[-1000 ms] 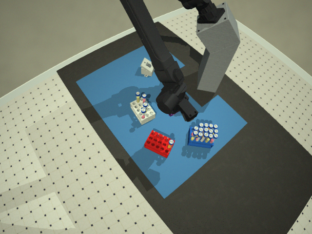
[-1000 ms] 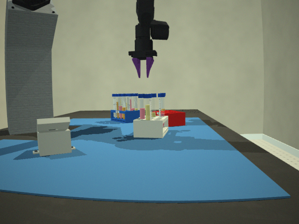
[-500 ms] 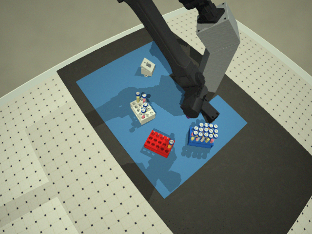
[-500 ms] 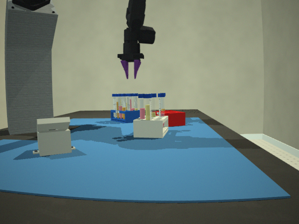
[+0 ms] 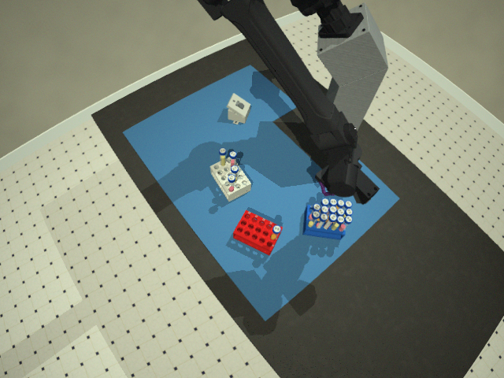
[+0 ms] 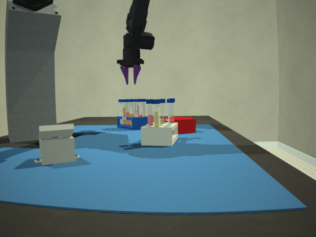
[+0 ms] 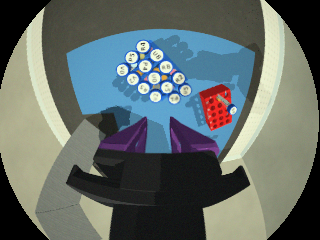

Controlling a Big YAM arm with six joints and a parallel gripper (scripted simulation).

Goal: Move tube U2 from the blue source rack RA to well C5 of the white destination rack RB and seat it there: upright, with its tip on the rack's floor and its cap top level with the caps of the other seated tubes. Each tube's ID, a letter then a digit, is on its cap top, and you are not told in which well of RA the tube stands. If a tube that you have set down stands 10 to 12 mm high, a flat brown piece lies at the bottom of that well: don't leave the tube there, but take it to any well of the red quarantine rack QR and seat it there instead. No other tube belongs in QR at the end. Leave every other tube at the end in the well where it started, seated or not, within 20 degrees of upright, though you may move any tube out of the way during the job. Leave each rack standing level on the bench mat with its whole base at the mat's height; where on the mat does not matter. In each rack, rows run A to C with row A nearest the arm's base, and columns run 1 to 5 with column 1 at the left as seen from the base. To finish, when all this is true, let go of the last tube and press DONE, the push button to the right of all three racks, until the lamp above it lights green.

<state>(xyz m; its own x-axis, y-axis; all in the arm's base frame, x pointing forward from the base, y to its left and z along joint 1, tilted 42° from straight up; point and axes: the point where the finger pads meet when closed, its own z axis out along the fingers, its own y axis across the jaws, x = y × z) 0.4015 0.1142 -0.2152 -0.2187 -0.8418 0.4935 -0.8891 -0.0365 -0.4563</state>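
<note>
Tube U2 cannot be picked out, since the cap labels are too small to be read in any view; a cluster of blue-capped clear tubes (image 5: 332, 210) is seen standing in the blue source rack (image 5: 321, 234), where it may be among them. The purple-tipped fingers (image 6: 126, 73) of the black gripper (image 6: 130, 82) are held partly apart with a narrow gap, and nothing is gripped between them. The gripper is pointed straight down, well above the blue rack's tubes, as seen in the exterior view. In the top view the black arm (image 5: 293, 81) is seen reaching in beside the blue rack. The white destination rack (image 5: 230, 181) is placed well apart on the blue mat (image 5: 183, 122), with four blue-capped tubes (image 5: 231, 176) in it. The red quarantine rack (image 5: 254, 231) lies between the other two racks, with one blue-capped tube (image 5: 277, 229) at its corner. A grey button box (image 5: 238, 107) is set apart near the mat's far side. The mat is laid on the dark desk (image 5: 427, 264). In the wrist view the blue rack and red rack are both seen beyond the fingertips.
</note>
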